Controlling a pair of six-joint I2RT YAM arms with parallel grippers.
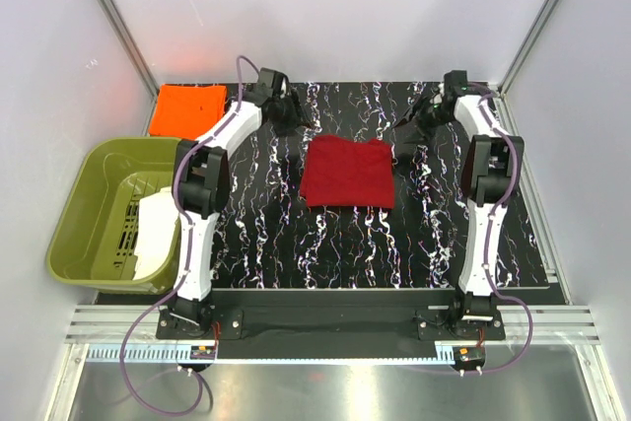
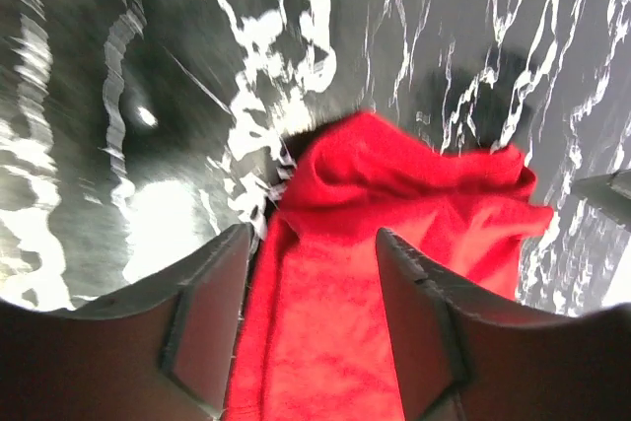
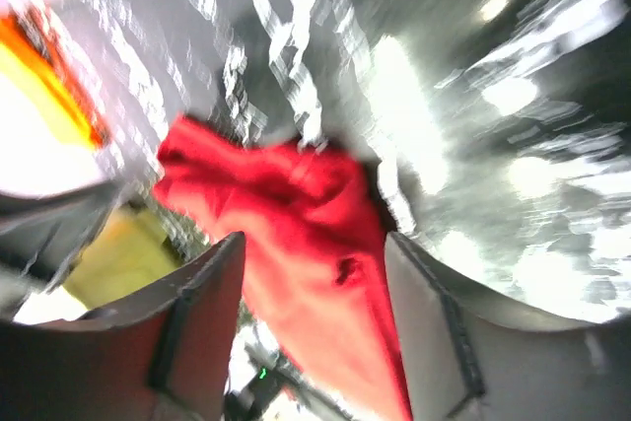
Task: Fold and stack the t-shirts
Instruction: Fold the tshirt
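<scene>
Lying folded at the middle of the table (image 1: 256, 234), the red shirt (image 1: 347, 173) shows from above; the orange shirt (image 1: 188, 109) sits folded at the far left corner, beyond a green tub (image 1: 89, 194). The left gripper (image 1: 294, 120) hangs by the red shirt's far left corner, the right gripper (image 1: 414, 133) by its far right. Left wrist view: fingers (image 2: 212, 313) spread, holding nothing, red cloth beneath. Right wrist view, blurred: fingers (image 3: 424, 322) likewise spread and empty over the red shirt.

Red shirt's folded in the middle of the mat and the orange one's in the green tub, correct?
No. The red shirt is folded in the middle of the mat, but the orange shirt lies outside the green tub, flat at the far left corner. The top view shows this.
</scene>
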